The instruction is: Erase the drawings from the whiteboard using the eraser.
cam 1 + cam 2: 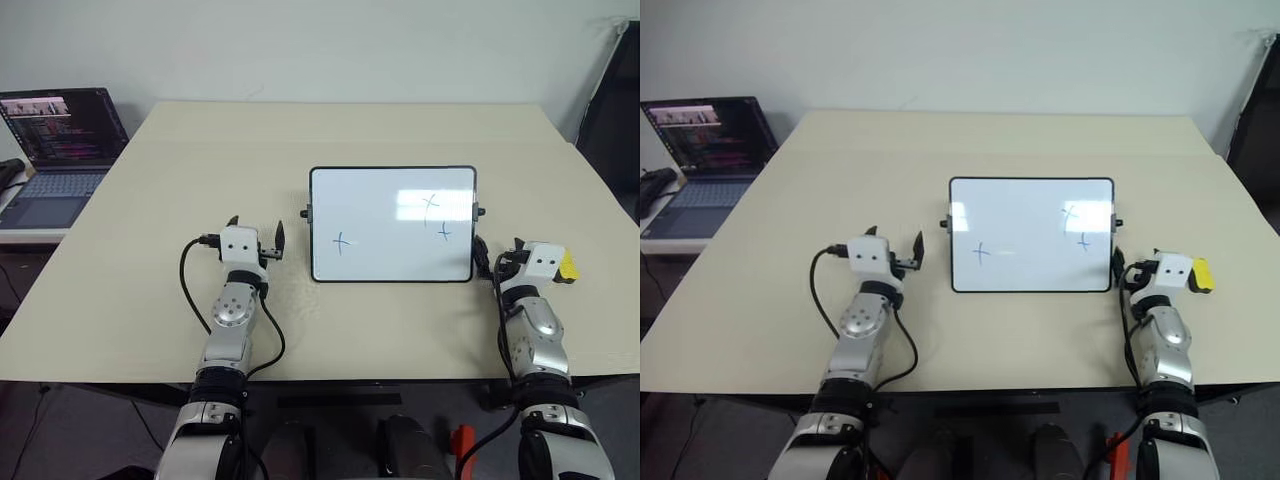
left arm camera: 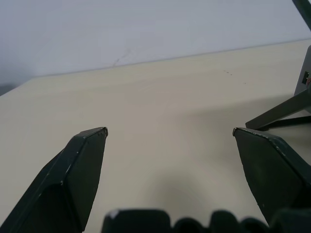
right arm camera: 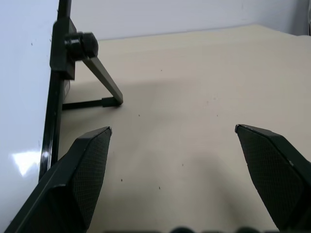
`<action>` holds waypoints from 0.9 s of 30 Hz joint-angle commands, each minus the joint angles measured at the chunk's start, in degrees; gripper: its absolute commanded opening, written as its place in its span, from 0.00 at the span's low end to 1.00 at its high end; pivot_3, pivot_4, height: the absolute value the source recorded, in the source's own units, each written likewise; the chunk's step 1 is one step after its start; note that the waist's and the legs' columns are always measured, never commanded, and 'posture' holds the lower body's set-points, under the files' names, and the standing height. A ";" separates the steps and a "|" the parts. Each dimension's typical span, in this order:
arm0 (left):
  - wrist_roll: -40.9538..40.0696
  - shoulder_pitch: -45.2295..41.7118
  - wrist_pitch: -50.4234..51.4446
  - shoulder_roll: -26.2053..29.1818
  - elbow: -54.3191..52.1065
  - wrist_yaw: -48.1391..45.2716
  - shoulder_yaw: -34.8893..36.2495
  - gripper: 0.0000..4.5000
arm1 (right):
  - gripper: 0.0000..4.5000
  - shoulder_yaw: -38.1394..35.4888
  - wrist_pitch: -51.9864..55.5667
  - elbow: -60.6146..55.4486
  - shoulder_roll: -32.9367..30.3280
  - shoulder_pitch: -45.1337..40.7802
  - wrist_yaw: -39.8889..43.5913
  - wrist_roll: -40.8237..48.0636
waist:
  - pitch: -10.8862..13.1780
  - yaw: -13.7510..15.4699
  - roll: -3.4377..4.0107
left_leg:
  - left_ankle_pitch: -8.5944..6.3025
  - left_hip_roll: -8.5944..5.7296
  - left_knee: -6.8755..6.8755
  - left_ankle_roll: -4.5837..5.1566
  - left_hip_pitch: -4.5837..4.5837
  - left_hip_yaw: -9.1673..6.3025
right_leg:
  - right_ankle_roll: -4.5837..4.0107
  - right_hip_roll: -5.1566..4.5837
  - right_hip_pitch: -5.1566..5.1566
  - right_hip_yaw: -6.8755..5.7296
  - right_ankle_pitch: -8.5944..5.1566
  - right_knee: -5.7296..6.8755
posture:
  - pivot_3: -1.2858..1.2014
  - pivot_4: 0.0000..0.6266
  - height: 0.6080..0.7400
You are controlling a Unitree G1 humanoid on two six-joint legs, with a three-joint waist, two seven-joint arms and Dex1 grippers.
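The whiteboard stands tilted on its stand at the middle of the beige table. Three blue cross-shaped drawings mark it: one at lower left and two at upper right. The eraser, yellow-topped, lies on the table just right of my right wrist. My right gripper is open and empty beside the board's right edge, whose knob and stand leg show in the right wrist view. My left gripper is open and empty, a little left of the board.
An open laptop sits on a separate surface off the table's left side. A dark object stands beyond the table's right edge. The table's front edge runs just below my wrists.
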 commanded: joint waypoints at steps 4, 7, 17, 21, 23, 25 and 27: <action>-0.33 -0.50 -1.25 1.13 0.39 0.34 1.16 1.00 | 0.99 0.28 -1.34 0.01 -0.36 -2.35 0.42 -0.27 | 0.00 -0.10 0.00 | 0.00 0.00 0.00 0.00 0.00 0.00 | -0.02 0.00 0.00 0.00 0.01 0.01 | 0.52 0.24 1.00; -1.07 -0.82 -1.01 1.43 0.13 -0.60 1.38 1.00 | 0.99 0.27 -1.38 0.35 -0.64 -2.90 0.60 -0.26 | 0.00 -0.16 0.00 | 0.00 0.00 0.00 0.00 0.00 0.00 | -0.01 0.00 0.00 0.00 0.01 0.01 | 0.52 0.24 1.00; -12.74 3.95 0.32 7.53 -6.95 -18.26 3.91 1.00 | 0.99 -0.80 0.76 -3.29 -2.69 1.13 3.74 1.50 | 0.02 -0.43 0.02 | 0.00 0.02 -0.03 0.00 -0.01 0.01 | -0.06 0.00 -0.02 0.00 0.02 0.00 | 0.52 0.24 1.00; -27.00 9.02 14.48 16.72 -20.80 -35.30 4.39 1.00 | 0.99 -0.78 3.70 -7.87 -4.85 2.01 6.08 2.45 | 0.07 -0.78 0.09 | 0.00 0.06 -0.10 -0.01 -0.04 0.01 | -0.15 0.01 -0.11 0.00 -0.02 0.08 | 0.52 0.24 1.00; -33.56 10.25 23.89 22.05 -28.54 -41.19 3.65 1.00 | 0.99 -1.11 5.54 -10.39 -6.03 2.84 6.57 2.95 | 0.08 -0.79 0.09 | 0.00 0.05 -0.07 -0.01 -0.06 -0.01 | -0.16 -0.01 -0.10 -0.01 -0.02 0.08 | 0.52 0.24 1.00; -37.85 9.69 30.81 25.63 -34.78 -44.64 2.01 1.00 | 0.99 -2.12 7.75 -14.00 -7.25 4.33 6.57 4.28 | 0.07 -0.35 0.09 | 0.00 0.04 -0.05 -0.01 -0.06 -0.05 | -0.16 -0.01 -0.05 -0.04 -0.03 0.05 | 0.52 0.24 1.00; -39.01 6.44 35.35 26.32 -38.12 -46.39 -1.46 1.00 | 0.99 -3.93 10.17 -16.76 -8.98 5.19 6.10 5.73 | 0.07 0.33 0.09 | 0.00 0.04 -0.03 0.00 -0.06 -0.12 | -0.15 -0.02 -0.01 -0.11 -0.06 0.02 | 0.52 0.24 1.00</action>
